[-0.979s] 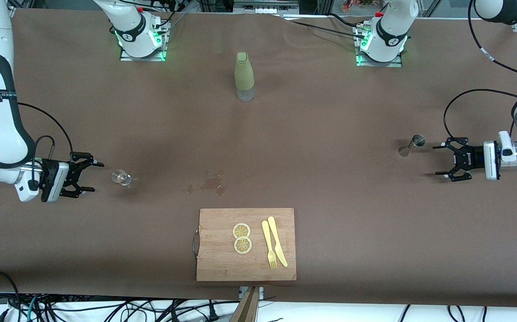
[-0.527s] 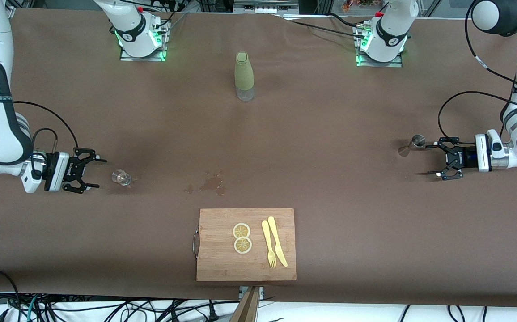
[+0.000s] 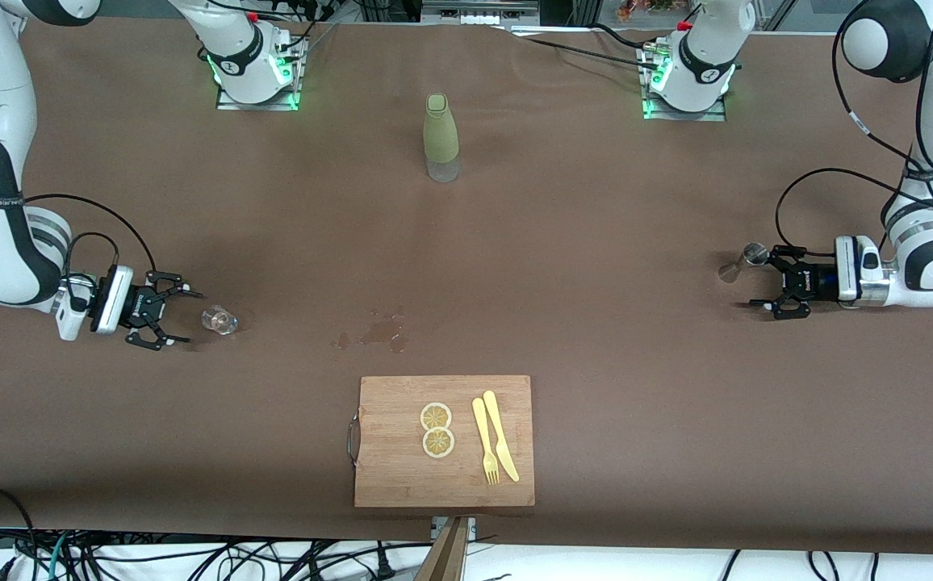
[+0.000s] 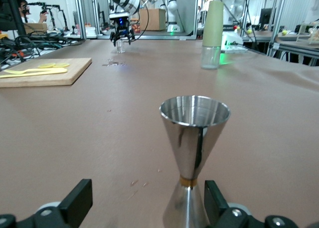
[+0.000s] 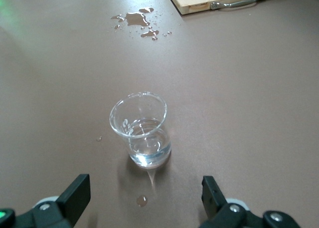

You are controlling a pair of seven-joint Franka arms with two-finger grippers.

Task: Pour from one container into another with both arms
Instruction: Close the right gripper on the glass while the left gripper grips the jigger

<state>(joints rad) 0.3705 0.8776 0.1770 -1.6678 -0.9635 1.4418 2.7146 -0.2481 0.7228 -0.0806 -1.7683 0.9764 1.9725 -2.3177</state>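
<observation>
Brown counter (image 3: 579, 323), wet patch (image 3: 378, 332) near the middle. Steel jigger (image 3: 745, 260) upright toward the left arm's end, just at the fingertips of the left claw (image 3: 763, 281); claw released, low by the counter, one finger (image 4: 219, 208) right beside the jigger's lower cone, grip not yet made. Clear glass cup (image 3: 219, 320) upright toward the right arm's end, a little liquid inside; right claw (image 3: 179, 315) released, low, just short of the cup, not touching. Green bottle (image 3: 441, 137) between the bases. Cutting board (image 3: 444, 440) nearest the front camera
</observation>
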